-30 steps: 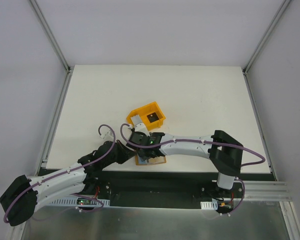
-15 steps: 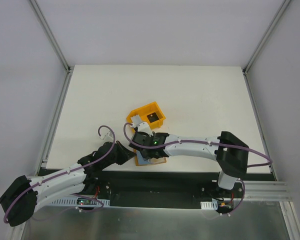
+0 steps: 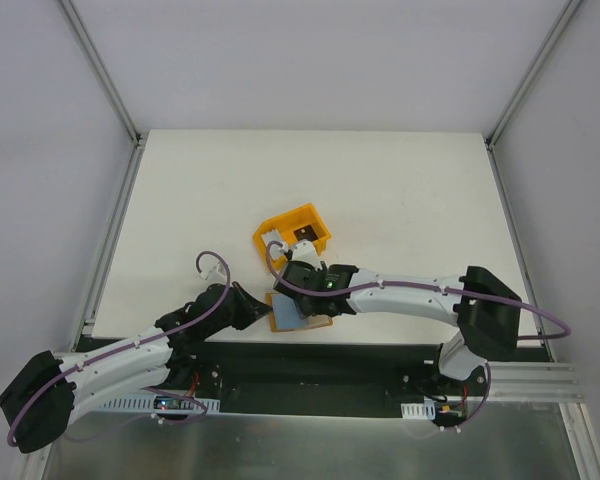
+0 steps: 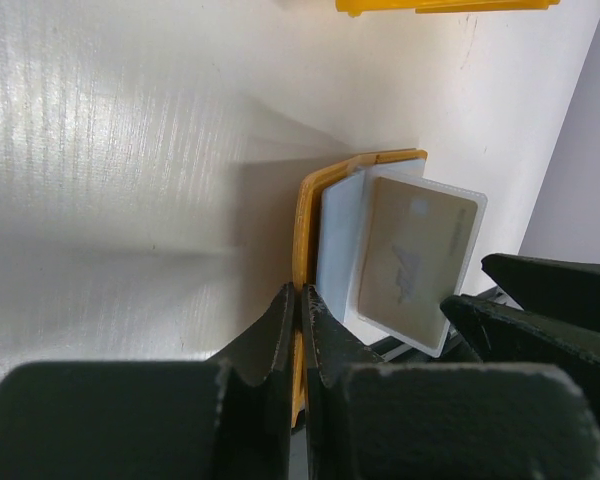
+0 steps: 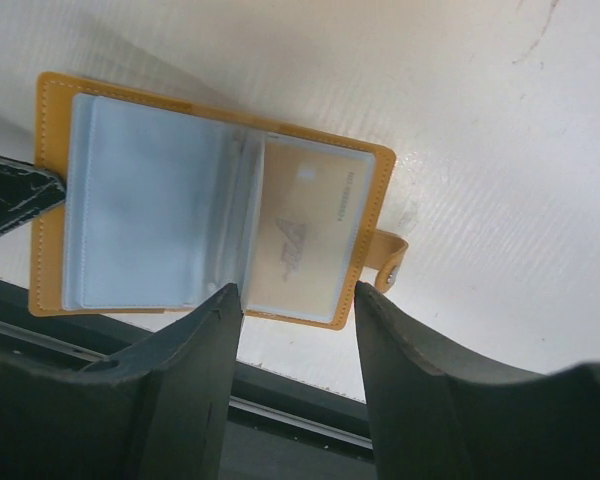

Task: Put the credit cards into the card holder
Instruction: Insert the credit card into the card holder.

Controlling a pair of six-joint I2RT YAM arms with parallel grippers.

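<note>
Table [image 3: 380,200]: white, faintly ribbed.
Wallet [image 5: 150,215]: orange-tan leather, open flat, pale plastic pockets.
Card [image 5: 305,240]: tan, thin, inside one pocket.
Left jaws: pinching wallet edge.
Right jaws: spread above wallet.

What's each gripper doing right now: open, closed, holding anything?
Left gripper: shut, pinching the edge of the card holder.
Right gripper: open, empty, above the tan card in the holder.

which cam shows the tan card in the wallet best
The right wrist view: the tan card lies flat and whole in a clear pocket of the open card holder. The left wrist view shows it at a slant. In the top external view the right arm covers it.
</note>
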